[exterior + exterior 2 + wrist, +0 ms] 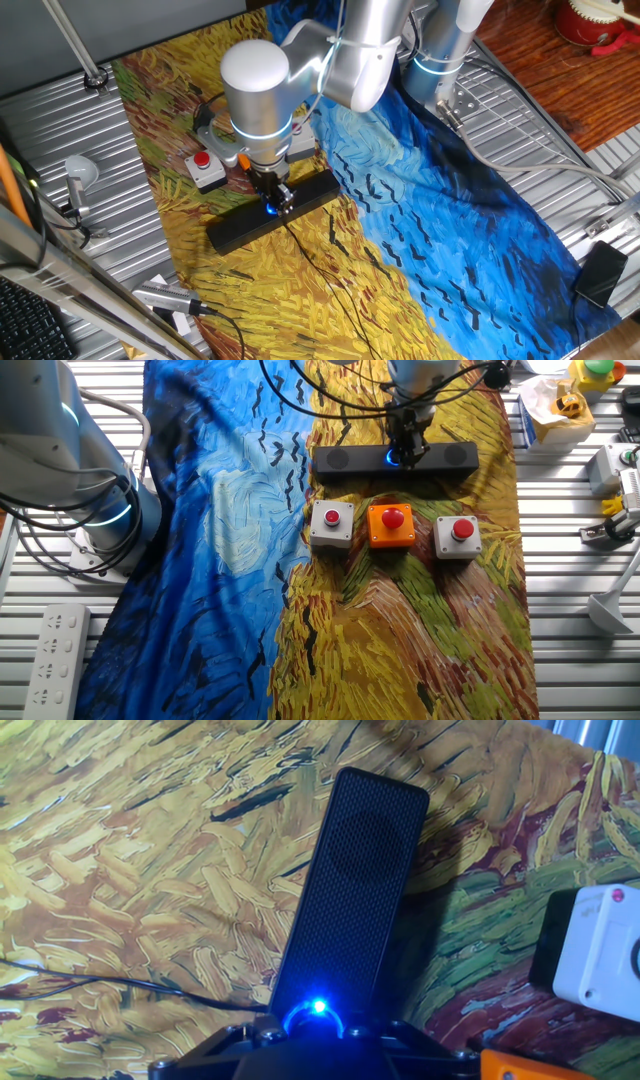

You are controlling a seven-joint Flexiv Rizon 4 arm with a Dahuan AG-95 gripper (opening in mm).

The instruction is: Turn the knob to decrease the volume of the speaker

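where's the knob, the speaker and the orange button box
knob (316, 1017), hand view, on its blue glowing ring
speaker (455, 459), the other fixed view, on the right end of its black front
orange button box (391, 527), the other fixed view, on its orange top face

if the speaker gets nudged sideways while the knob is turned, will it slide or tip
The speaker looks like a long, low, rigid bar lying flat, so tipping seems unlikely. It rests on a painted cloth, so it would probably drag or bunch the fabric rather than glide. The tool sits at the knob mid-bar, so an off-axis push may pivot it.
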